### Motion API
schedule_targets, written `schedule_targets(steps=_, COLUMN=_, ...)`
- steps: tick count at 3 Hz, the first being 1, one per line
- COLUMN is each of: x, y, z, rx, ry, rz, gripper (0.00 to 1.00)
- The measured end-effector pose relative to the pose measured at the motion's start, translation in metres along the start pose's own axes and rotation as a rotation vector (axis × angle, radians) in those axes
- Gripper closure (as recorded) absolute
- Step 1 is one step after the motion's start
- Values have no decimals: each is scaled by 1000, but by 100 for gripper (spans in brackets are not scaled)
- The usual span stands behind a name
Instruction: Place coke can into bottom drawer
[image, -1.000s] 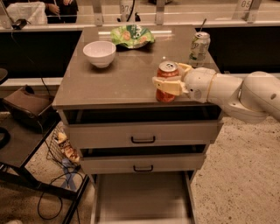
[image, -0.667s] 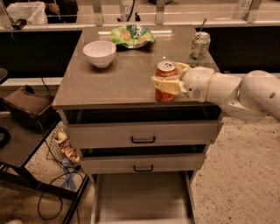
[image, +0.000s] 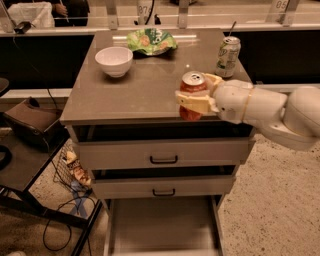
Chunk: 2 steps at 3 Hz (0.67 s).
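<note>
The red coke can (image: 191, 91) with a silver top is held upright just above the front right of the cabinet top (image: 145, 85). My gripper (image: 194, 96) reaches in from the right and is shut on the can, its cream fingers (image: 192, 103) wrapped around its body. The bottom drawer (image: 162, 225) is pulled open below the cabinet, a shallow grey-beige tray with thin side rails; nothing shows on its floor.
A white bowl (image: 114, 60) and a green chip bag (image: 150, 41) sit at the back of the top. A white-and-green can with a straw (image: 228, 55) stands behind the gripper. Two closed drawers with dark handles (image: 163, 160) are above the open one. A dark stand (image: 30, 165) is at left.
The can and gripper have shifted slightly toward the front edge of the cabinet top; the gripper has closed on the can.
</note>
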<state>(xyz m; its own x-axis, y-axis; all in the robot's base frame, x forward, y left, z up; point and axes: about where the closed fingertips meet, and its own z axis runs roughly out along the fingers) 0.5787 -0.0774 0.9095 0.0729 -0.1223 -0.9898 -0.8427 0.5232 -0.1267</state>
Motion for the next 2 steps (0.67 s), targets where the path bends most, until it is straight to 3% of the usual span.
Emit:
schedule_targets(steps=1, x=-10, y=66, z=-20, rx=-30, ry=-46, rz=-9, gripper=100)
schedule_targets(steps=2, x=21, y=114, z=-62, rx=-16, ry=-25, rz=24, gripper=100)
